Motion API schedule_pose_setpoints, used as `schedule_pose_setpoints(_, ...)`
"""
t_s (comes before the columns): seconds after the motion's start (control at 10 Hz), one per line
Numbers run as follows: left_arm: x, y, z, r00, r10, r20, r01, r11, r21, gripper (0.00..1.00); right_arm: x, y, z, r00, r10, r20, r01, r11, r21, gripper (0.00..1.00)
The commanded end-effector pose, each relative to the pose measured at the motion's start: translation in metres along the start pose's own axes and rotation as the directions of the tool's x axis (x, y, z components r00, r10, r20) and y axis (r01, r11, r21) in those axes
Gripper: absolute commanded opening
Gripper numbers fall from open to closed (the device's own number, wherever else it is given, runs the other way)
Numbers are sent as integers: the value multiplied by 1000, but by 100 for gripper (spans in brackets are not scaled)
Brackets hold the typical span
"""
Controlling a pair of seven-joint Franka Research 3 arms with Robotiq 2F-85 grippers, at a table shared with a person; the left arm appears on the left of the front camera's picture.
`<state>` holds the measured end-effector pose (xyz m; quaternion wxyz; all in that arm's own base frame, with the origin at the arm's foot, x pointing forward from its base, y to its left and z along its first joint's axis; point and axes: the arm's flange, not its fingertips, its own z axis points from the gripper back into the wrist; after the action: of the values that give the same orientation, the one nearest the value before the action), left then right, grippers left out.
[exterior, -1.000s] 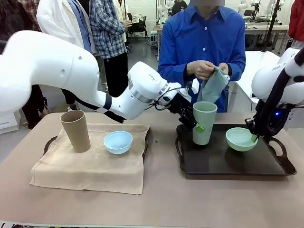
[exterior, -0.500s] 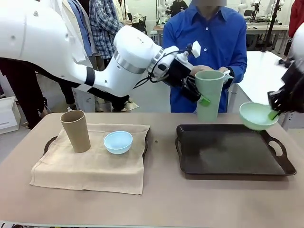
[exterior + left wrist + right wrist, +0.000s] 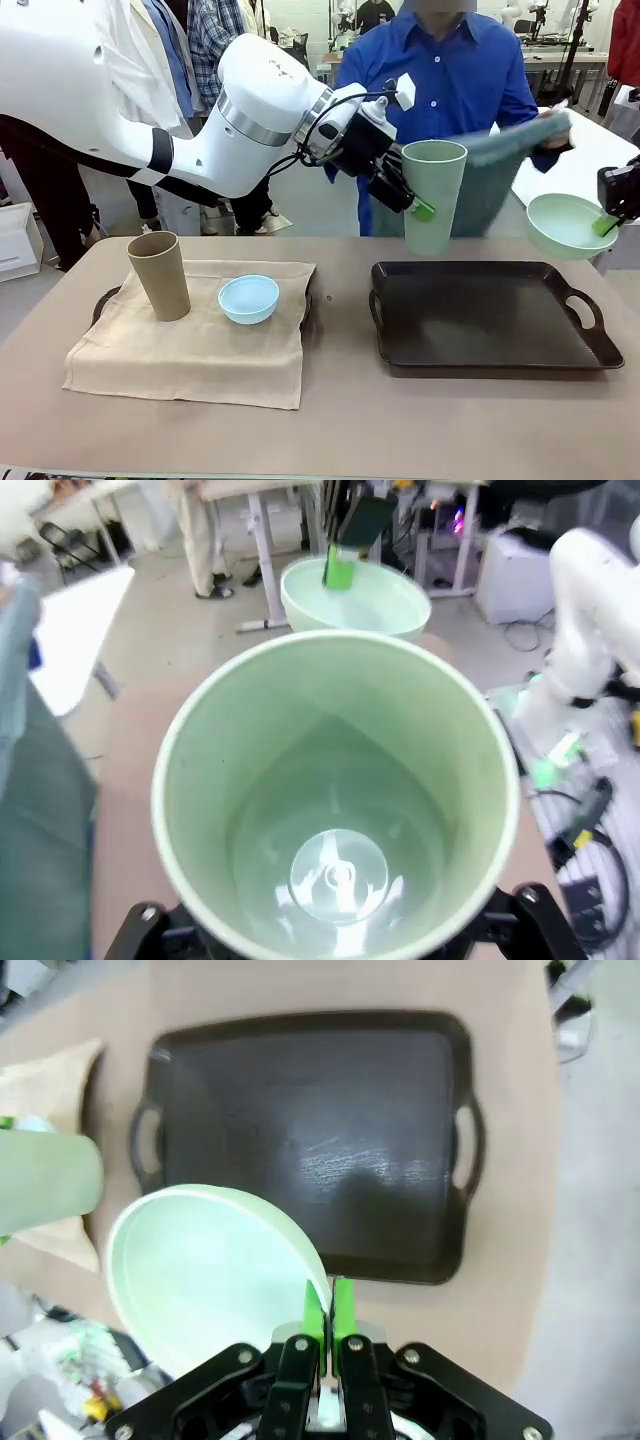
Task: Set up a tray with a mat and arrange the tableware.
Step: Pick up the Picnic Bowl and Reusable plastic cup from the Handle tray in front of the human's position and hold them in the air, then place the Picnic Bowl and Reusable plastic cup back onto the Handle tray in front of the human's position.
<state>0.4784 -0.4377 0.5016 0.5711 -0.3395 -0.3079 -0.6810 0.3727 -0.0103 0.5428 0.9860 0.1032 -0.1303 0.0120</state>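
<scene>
The dark tray point(image 3: 480, 340) lies bare at lower right of the front view. Above it the person spreads a grey-green mat point(image 3: 510, 145). The left gripper point(image 3: 428, 207) clasps the pale green cup point(image 3: 432, 180) aloft at centre. The right gripper point(image 3: 606, 226) pinches the rim of the pale green bowl point(image 3: 560, 225) at the right edge. This looks like the mat-laying step; next, both pieces need lowering onto the mat.

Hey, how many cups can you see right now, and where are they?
2. The tan cup stands on the beige mat at the left; the pale green cup is held in the air by the left hand. None seems hidden.
</scene>
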Motion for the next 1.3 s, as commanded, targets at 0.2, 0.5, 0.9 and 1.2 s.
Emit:
schedule_pose_setpoints(0.2, 8, 1, -2, 1000, -13, 13, 13, 1000, -5, 0, 2, 1, 6, 1000, 3, 13, -3, 1000, 0, 0)
schedule_pose_setpoints(0.5, 8, 1, -2, 1000, -13, 13, 13, 1000, -5, 0, 2, 1, 6, 1000, 3, 13, -3, 1000, 0, 0)
schedule_pose_setpoints(0.9, 8, 1, -2, 1000, -13, 13, 13, 1000, -5, 0, 2, 1, 6, 1000, 3, 13, -3, 1000, 0, 0)
schedule_pose_setpoints(1.2, 8, 1, -2, 1000, -13, 13, 13, 1000, -5, 0, 2, 1, 6, 1000, 3, 13, -3, 1000, 0, 0)
